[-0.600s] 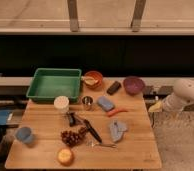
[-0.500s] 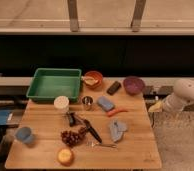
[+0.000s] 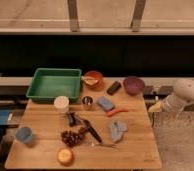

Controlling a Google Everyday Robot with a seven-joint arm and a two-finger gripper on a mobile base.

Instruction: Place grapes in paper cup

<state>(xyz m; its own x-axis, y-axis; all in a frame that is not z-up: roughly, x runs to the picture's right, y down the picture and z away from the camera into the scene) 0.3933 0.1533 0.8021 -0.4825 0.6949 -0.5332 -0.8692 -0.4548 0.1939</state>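
Three cups (image 3: 61, 103) (image 3: 87, 102) (image 3: 24, 134), two bowls (image 3: 93, 78) (image 3: 133, 85), one bunch of grapes (image 3: 72, 136), one pincer (image 3: 157, 106) right of the table (image 3: 135, 147).

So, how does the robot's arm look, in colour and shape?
The arm is white, made of thick, smooth, rounded segments. Its end, at the gripper, looks yellowish; the gripper is just beyond the right edge of the wooden table. I cannot make out cables or markings.

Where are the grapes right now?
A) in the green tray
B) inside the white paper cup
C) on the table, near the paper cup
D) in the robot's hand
C: the grapes lie on the table just in front of the paper cup, while the gripper hangs by the table's right edge.
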